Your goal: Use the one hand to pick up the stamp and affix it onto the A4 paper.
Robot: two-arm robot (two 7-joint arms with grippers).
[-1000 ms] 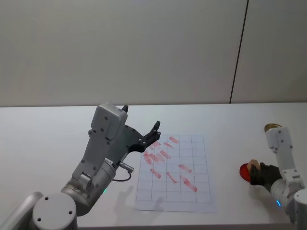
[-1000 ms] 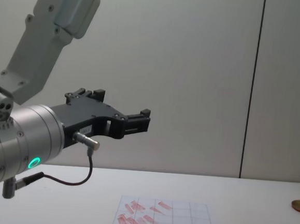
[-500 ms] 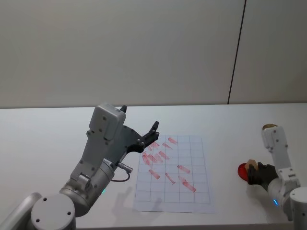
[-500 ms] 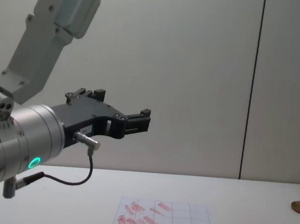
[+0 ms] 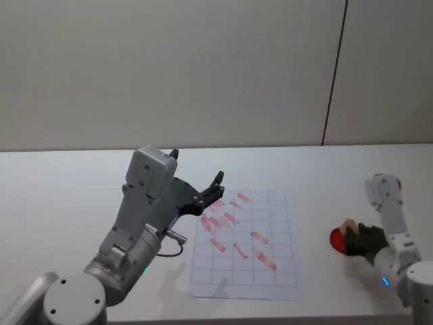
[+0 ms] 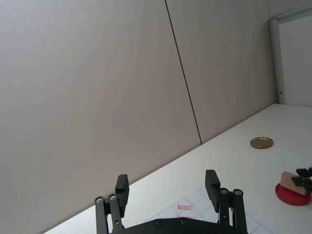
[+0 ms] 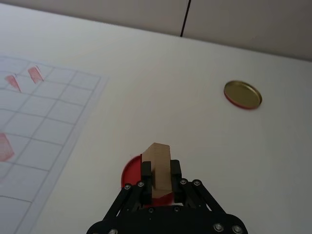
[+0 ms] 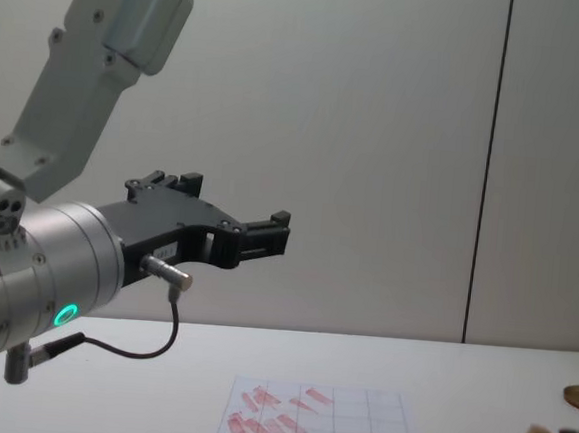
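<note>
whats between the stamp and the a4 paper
Only bare white table, shown in the right wrist view. The right gripper holds the stamp over the red ink pad beside the A4 paper; the left gripper hangs raised at the paper's other side.

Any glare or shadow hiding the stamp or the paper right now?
Head view: even light, no glare on the A4 paper; just a faint shadow by its near left corner, under the raised, open left claw. Right wrist view: the stamp, shut in the right claw over the red ink pad, is evenly lit. Chest view: that claw is cut by the frame's lower right corner.
</note>
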